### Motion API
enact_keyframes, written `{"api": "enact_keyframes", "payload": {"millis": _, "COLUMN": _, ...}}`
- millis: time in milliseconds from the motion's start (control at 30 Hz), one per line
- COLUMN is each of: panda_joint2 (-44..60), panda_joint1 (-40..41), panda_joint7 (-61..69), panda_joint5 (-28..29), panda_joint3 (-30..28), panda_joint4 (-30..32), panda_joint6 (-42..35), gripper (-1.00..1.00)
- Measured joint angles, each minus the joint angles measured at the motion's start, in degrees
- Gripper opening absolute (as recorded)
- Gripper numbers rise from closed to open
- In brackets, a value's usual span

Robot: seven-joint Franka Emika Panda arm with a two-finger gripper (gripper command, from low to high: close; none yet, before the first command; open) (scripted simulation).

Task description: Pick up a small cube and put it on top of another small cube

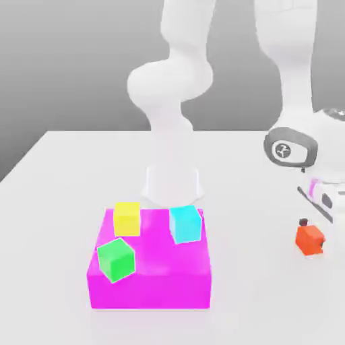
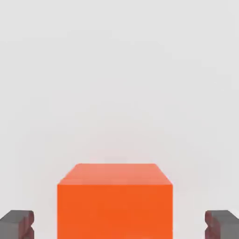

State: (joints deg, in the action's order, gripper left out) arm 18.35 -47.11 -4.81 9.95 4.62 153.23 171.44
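Plainly a small orange-red cube [image 2: 114, 200], flat-faced, sharp-edged, uniformly coloured, unmarked

The small cube [image 1: 309, 240] is plain orange-red with flat, unmarked faces, and it sits upright on the white desk [image 1: 60, 202] at the exterior view's right, well apart from the big magenta block [image 1: 151, 283]. In the hand view the small cube [image 2: 115, 200] shows its top face and one side face squarely, both the same orange-red.
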Motion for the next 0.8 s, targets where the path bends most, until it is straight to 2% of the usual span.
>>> {"api": "enact_keyframes", "payload": {"millis": 167, "panda_joint2": 0.3, "panda_joint1": -1.0, "panda_joint7": 0.8, "panda_joint5": -1.1, "panda_joint3": -0.8, "panda_joint4": 0.0, "panda_joint6": 0.2, "gripper": -1.00}}
{"api": "enact_keyframes", "payload": {"millis": 267, "panda_joint2": -4.6, "panda_joint1": 0.3, "panda_joint7": 2.2, "panda_joint5": -2.9, "panda_joint3": 1.0, "panda_joint4": 0.9, "panda_joint6": -3.7, "gripper": -1.00}}
{"api": "enact_keyframes", "payload": {"millis": 400, "panda_joint2": -12.5, "panda_joint1": 1.8, "panda_joint7": 5.6, "panda_joint5": -8.0, "panda_joint3": 2.7, "panda_joint4": 2.6, "panda_joint6": -9.9, "gripper": -1.00}}
{"api": "enact_keyframes", "payload": {"millis": 600, "panda_joint2": -21.8, "panda_joint1": 8.0, "panda_joint7": 7.5, "panda_joint5": -14.9, "panda_joint3": -0.3, "panda_joint4": 5.3, "panda_joint6": -16.8, "gripper": -1.00}}
{"api": "enact_keyframes", "payload": {"millis": 800, "panda_joint2": -31.0, "panda_joint1": 13.4, "panda_joint7": 4.5, "panda_joint5": -15.3, "panda_joint3": -4.3, "panda_joint4": 8.0, "panda_joint6": -23.5, "gripper": -1.00}}
